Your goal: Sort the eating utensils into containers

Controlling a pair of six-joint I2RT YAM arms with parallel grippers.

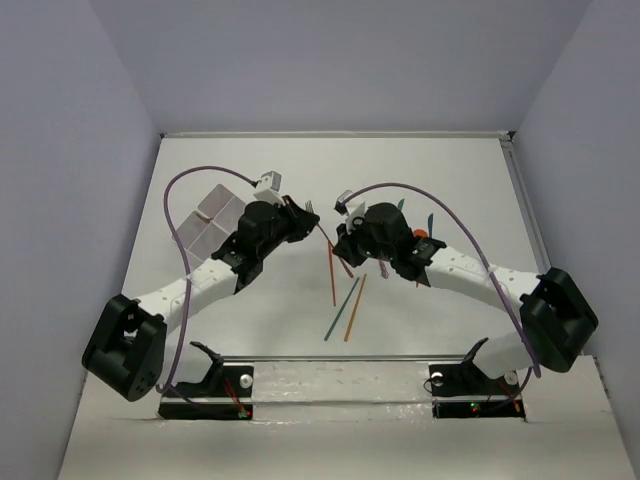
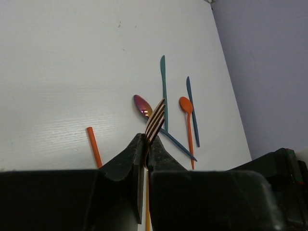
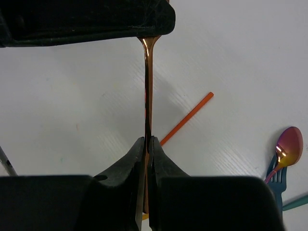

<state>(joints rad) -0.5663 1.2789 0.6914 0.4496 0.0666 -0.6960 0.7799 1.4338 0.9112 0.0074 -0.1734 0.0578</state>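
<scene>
A copper-orange fork (image 3: 148, 86) is held off the table between both grippers. My left gripper (image 2: 147, 139) is shut on it near the head, with the tines (image 2: 156, 120) sticking out past the fingertips. My right gripper (image 3: 148, 140) is shut on the handle. The two grippers meet above the table's middle, left (image 1: 300, 222) and right (image 1: 345, 235). The whitish divided tray (image 1: 215, 222) lies at the back left, partly hidden by the left arm. A copper-bowled spoon (image 2: 143, 106) lies on the table past the fork.
Loose on the table are a red stick (image 1: 332, 270), a teal stick (image 1: 342, 308) and an orange stick (image 1: 355, 308) in front of the grippers. A teal knife (image 2: 164, 91), a blue stick (image 2: 192, 110) and an orange plastic spoon (image 2: 187, 113) lie under the right arm.
</scene>
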